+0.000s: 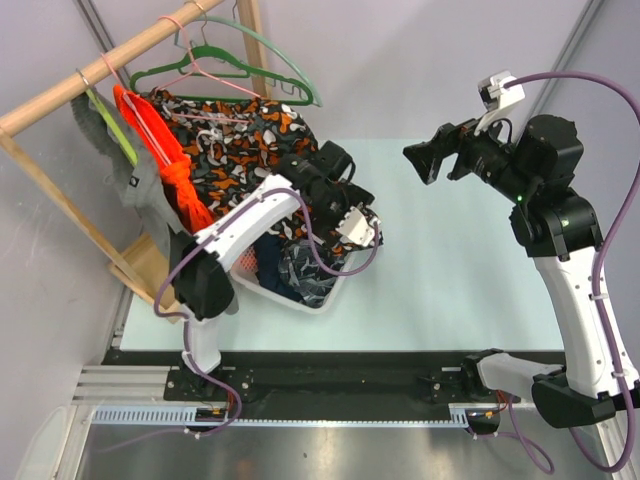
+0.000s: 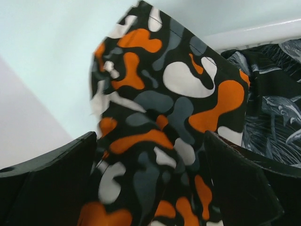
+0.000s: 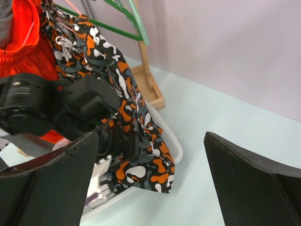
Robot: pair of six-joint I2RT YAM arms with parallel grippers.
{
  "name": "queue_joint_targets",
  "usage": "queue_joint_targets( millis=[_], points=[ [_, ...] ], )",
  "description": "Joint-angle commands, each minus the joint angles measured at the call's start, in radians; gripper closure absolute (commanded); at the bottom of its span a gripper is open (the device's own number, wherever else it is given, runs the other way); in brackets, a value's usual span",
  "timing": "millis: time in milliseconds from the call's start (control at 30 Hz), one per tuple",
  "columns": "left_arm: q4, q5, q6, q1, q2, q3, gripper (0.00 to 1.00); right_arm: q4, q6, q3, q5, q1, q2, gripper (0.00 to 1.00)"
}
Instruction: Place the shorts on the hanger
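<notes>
The shorts (image 1: 240,145) are hanging at the back left of the table (image 1: 450,270), just below the wooden rail (image 1: 100,75); their top edge is sitting right at the pink wire hanger (image 1: 197,62), whose hook is looping over the rail; whether the cloth is actually draped over the hanger's bar I cannot tell. The lower end of the shorts is trailing down over the rim of the white basket (image 1: 300,305), which is holding dark blue-grey clothes (image 1: 295,270). An orange garment (image 1: 165,150) is hanging just beside the shorts on their left; a dark green hanger (image 1: 170,68) and a pale green hanger (image 1: 290,70) are hanging on the same rail, near the pink one.

The left gripper (image 2: 150,134) is reaching in at the lower end of the shorts, above the basket; its fingers (image 2: 61,179) are standing spread wide, and a fold of the printed cloth is lying in the gap between them, not pinched. The right gripper (image 3: 150,134) is hovering raised over the bare right part of the table, well apart from the shorts and pointing toward them; its fingers are also spread wide and gripping nothing.
</notes>
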Motion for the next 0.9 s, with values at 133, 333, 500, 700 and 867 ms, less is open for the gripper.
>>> queue_joint_targets(
  millis=[133, 333, 500, 700, 867],
  points=[
    [-0.159, -0.106, -0.030, 0.005, 0.133, 0.093, 0.00, 0.003, -0.003, -0.012, -0.001, -0.021, -0.019, 0.00],
    [-0.299, -0.126, -0.004, 0.021, 0.161, 0.149, 0.10, -0.003, -0.011, -0.012, -0.004, -0.028, -0.019, 0.00],
    [-0.345, -0.170, 0.022, 0.030, 0.130, 0.130, 0.09, 0.008, -0.006, -0.019, -0.016, -0.032, -0.018, 0.00],
    [-0.327, -0.228, 0.031, 0.048, 0.170, 0.127, 0.10, 0.016, 0.001, -0.018, -0.022, -0.032, -0.015, 0.00],
    [-0.324, -0.301, 0.057, 0.068, 0.184, 0.130, 0.31, 0.013, -0.005, -0.012, -0.022, -0.033, -0.018, 0.00]
  ],
)
